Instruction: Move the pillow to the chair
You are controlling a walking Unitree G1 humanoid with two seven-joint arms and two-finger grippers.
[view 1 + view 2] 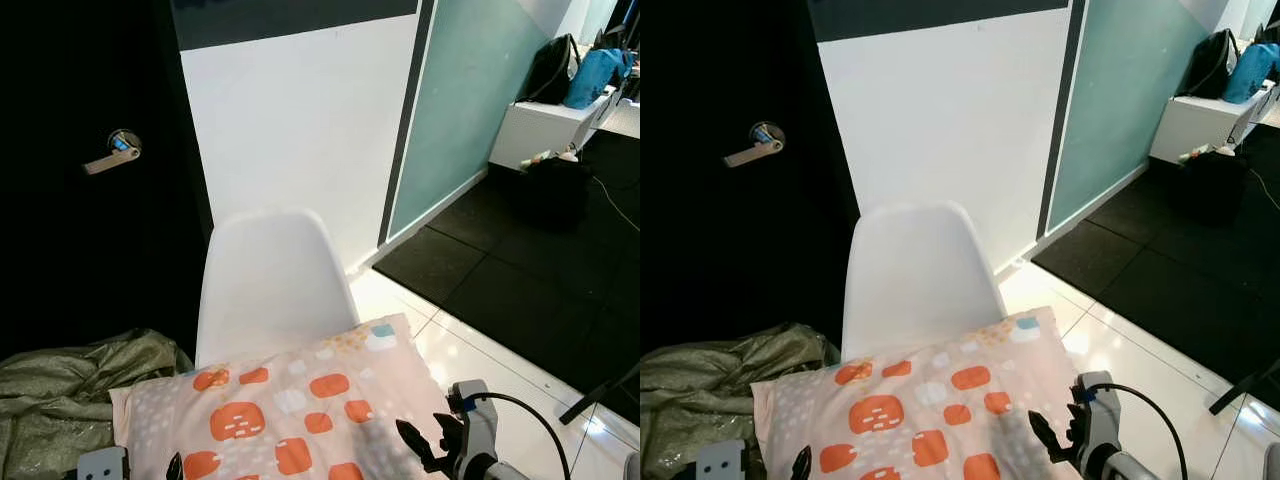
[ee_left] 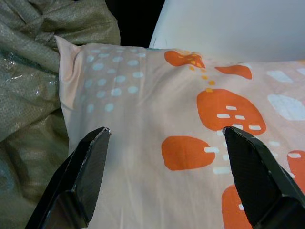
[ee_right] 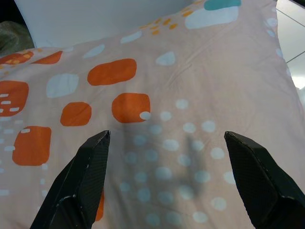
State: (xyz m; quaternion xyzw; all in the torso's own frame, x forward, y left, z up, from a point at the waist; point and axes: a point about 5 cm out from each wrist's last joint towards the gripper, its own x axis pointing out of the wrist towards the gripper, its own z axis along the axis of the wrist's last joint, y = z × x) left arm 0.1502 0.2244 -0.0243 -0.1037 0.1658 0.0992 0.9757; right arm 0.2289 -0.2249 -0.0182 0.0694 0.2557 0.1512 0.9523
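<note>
Two grippers, left (image 2: 164, 136) and right (image 3: 164, 138), hover spread wide above the patterned pillow (image 1: 290, 405), which lies on the white chair (image 1: 265, 275) seat. Soft, light and floppy, it likely pinches best at its edges.

bright, sharp | floor (image 1: 470, 370) glare | door (image 1: 80, 230) perhaps underexposed

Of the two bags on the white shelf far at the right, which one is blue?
The bright blue bag is the one further right on the white shelf. The black backpack beside it, towards the teal wall, is dark and stands taller.
</note>
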